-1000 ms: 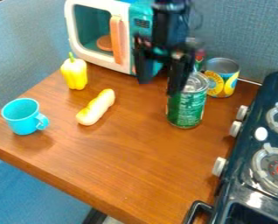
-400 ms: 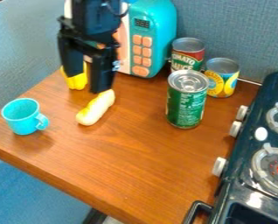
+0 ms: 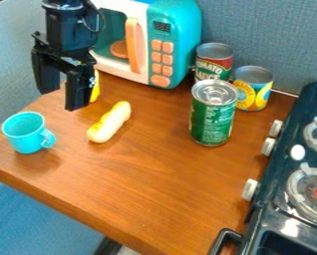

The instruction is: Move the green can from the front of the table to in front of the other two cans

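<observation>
The black gripper (image 3: pixel 60 99) hangs at the upper left of the table, its two fingers spread with nothing between them. It covers most of the yellow pepper (image 3: pixel 94 88), whose right edge shows beside one finger. Below the gripper and to its left stands a turquoise cup (image 3: pixel 23 133), upright, handle to the right. A pale yellow, bread-like piece (image 3: pixel 109 122) lies slanted, to the right of the gripper.
A toy microwave (image 3: pixel 176 42) stands at the back. Right of it are a green can (image 3: pixel 213 118), a red-labelled can (image 3: pixel 213 64) and a yellow-labelled can (image 3: pixel 252 89). The black stove (image 3: pixel 281 199) lines the right side of the wooden table (image 3: pixel 148 189).
The gripper has moved left, from over the green can past the microwave front to above the pepper. The cans, cup and bread-like piece have stayed put.
</observation>
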